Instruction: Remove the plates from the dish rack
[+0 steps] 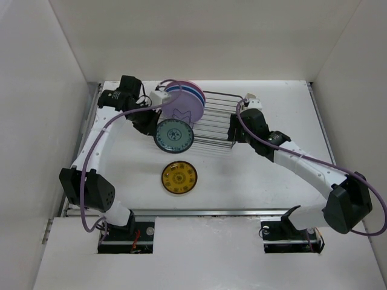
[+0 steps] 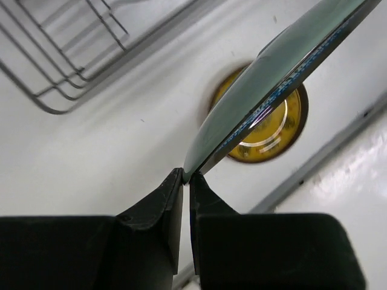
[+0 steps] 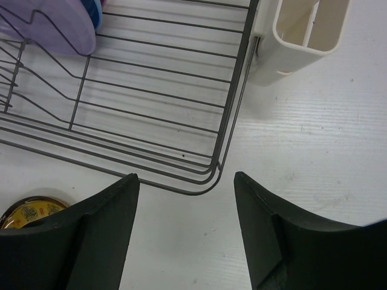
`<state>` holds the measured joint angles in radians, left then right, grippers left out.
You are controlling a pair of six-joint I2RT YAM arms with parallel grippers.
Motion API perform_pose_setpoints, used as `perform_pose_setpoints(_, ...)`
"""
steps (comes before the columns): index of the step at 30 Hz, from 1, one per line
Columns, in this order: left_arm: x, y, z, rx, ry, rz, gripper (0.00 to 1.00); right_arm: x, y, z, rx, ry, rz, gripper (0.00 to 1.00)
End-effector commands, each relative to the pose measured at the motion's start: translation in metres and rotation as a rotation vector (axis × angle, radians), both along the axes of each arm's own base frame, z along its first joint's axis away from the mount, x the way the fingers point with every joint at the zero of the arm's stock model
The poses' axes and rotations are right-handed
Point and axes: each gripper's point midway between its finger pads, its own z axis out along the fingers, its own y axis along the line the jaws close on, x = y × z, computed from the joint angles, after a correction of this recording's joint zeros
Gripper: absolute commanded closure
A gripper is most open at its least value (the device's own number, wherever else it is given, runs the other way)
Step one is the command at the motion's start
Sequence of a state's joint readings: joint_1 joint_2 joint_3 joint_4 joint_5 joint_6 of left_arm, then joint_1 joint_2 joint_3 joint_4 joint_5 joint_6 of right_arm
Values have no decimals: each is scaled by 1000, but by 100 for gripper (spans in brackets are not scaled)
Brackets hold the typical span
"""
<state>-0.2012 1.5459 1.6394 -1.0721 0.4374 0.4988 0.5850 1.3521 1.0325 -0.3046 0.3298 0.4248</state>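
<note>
The teal plate [image 1: 173, 135] hung tilted at the near left corner of the rack [image 1: 214, 124], outside the wires. Whether it touched them could not be told. The left pincer [image 2: 186, 175] was clamped on its rim. In the left wrist view the plate showed edge-on, crossing in front of the yellow plate [image 1: 179, 178], which lay flat on the bench [image 1: 242, 181] near the rack's front. The larger plates [image 1: 184, 106] stood upright at the rack's left end, a lavender one foremost. The right pincer [image 3: 185, 176] hovered over the rack's near right corner, its fingers spread wide and gripping nothing, near the cream cup [image 3: 305, 27] fixed to that end.
</note>
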Motion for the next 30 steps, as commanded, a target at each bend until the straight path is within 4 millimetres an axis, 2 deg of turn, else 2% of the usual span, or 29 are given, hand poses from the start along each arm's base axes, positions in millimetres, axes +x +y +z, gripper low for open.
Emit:
perform_pose_setpoints(1, -51, -6, -17, 26, 132, -197, 100, 1, 8, 24, 54, -72, 27, 30)
perform_pose_setpoints(8, -89, -8, -63, 130, 287, -332, 100, -3, 6, 23, 54, -72, 27, 30)
perform_pose_setpoints(9, -95, -13, -70, 149, 310, -364, 100, -4, 5, 19, 49, -64, 27, 30)
perform_pose_setpoints(11, -95, -13, -81, 190, 327, -335, 100, -4, 5, 19, 49, -64, 27, 30)
perform_pose_setpoints(13, -86, -19, -92, 195, 322, -313, 100, -5, 5, 22, 62, -70, 22, 30)
perform_pose_setpoints(19, -83, -30, -118, 221, 398, -276, 100, -5, 2, 18, 53, -65, 15, 30)
perform_pose_setpoints(25, -79, -32, -125, 244, 412, -264, 100, -6, 0, 17, 44, -61, 7, 30)
perform_pose_setpoints(30, -81, -29, -125, 271, 406, -287, 88, -6, -2, 20, 45, -71, -1, 30)
